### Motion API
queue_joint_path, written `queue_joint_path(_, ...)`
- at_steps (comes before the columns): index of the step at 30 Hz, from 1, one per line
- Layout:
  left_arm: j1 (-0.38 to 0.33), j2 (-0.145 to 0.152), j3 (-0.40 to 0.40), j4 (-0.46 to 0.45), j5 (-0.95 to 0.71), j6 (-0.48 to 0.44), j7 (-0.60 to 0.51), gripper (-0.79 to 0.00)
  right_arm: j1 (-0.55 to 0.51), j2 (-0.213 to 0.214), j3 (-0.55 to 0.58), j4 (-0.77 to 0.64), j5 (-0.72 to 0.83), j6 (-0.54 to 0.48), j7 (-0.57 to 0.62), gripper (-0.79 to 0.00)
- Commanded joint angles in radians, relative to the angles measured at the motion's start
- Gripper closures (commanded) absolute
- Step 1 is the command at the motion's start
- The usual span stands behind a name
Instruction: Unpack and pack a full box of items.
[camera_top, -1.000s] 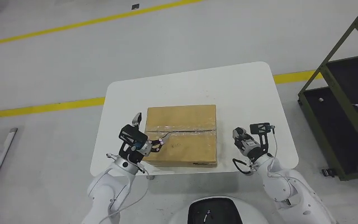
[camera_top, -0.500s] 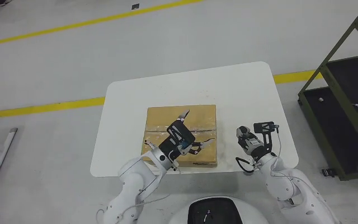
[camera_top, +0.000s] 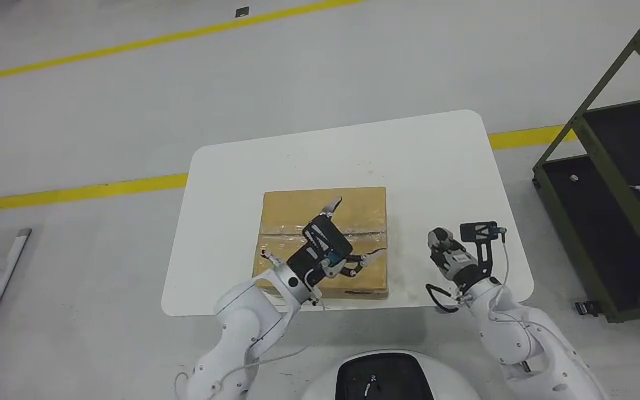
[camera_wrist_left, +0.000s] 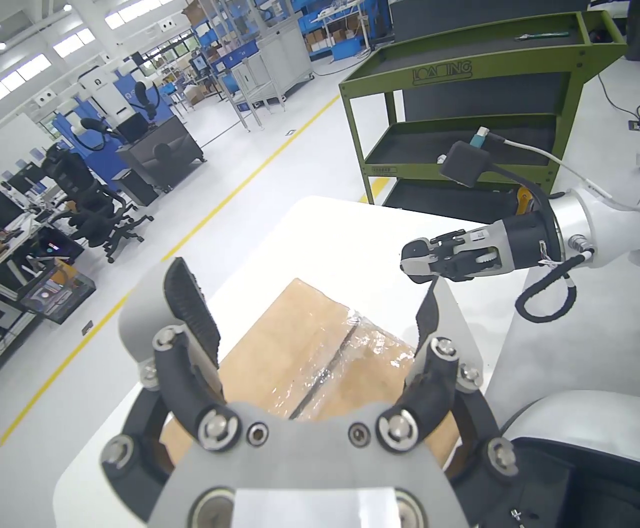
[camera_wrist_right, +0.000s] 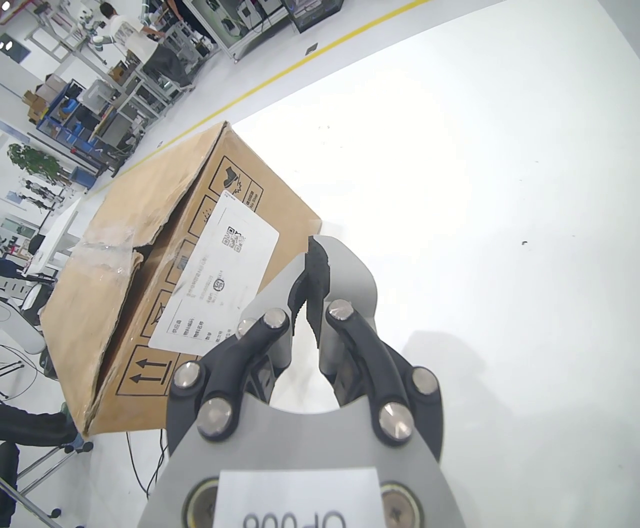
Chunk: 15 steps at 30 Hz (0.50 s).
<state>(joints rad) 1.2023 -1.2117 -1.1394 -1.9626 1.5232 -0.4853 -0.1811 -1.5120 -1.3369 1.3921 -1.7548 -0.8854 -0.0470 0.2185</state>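
Observation:
A brown cardboard box (camera_top: 300, 215) lies closed in the middle of the white table (camera_top: 420, 160), with clear tape along its top seam (camera_wrist_left: 325, 360). My left gripper (camera_top: 352, 230) hovers open above the box's top, near the right end of the seam, with nothing between its fingers (camera_wrist_left: 192, 300). My right gripper (camera_top: 440, 245) is shut and empty above bare table, just right of the box. In the right wrist view the box (camera_wrist_right: 150, 240) shows a white label (camera_wrist_right: 215, 280) on its side and a torn, slightly lifted flap edge beside my right gripper (camera_wrist_right: 312, 260).
A green shelved cart (camera_top: 600, 170) stands right of the table, close to its right edge. Bare table surface lies behind the box and to both sides. My shut right gripper (camera_wrist_left: 415, 255) appears in the left wrist view, in front of the cart (camera_wrist_left: 475, 100).
My left gripper swung from the box's left edge to above its top, right of centre, staying open. My right gripper drifted slightly to the right.

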Motion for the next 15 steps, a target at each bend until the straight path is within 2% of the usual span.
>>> queue_joint_path(1, -0.009, -0.002, 0.026, 0.002, 0.023, -0.005, -0.018, -0.785, 0.0, 0.0, -0.003, -0.001, -0.003, 0.0, 0.001, 0.0)
queue_joint_path(9, -0.156, -0.03, 0.181, 0.08, 0.118, -0.034, -0.215, -0.785, -0.008, 0.003, 0.0, -0.006, -0.005, -0.002, 0.001, 0.0)
queue_joint_path(12, -0.201, -0.04, 0.221, 0.114, 0.153, -0.041, -0.282, -0.748, -0.013, 0.005, 0.004, -0.008, -0.002, -0.003, 0.002, 0.0)
queue_joint_path(15, -0.225, -0.046, 0.239, 0.144, 0.174, -0.037, -0.328, -0.65, -0.017, 0.006, 0.008, -0.01, 0.002, -0.005, -0.001, 0.0)
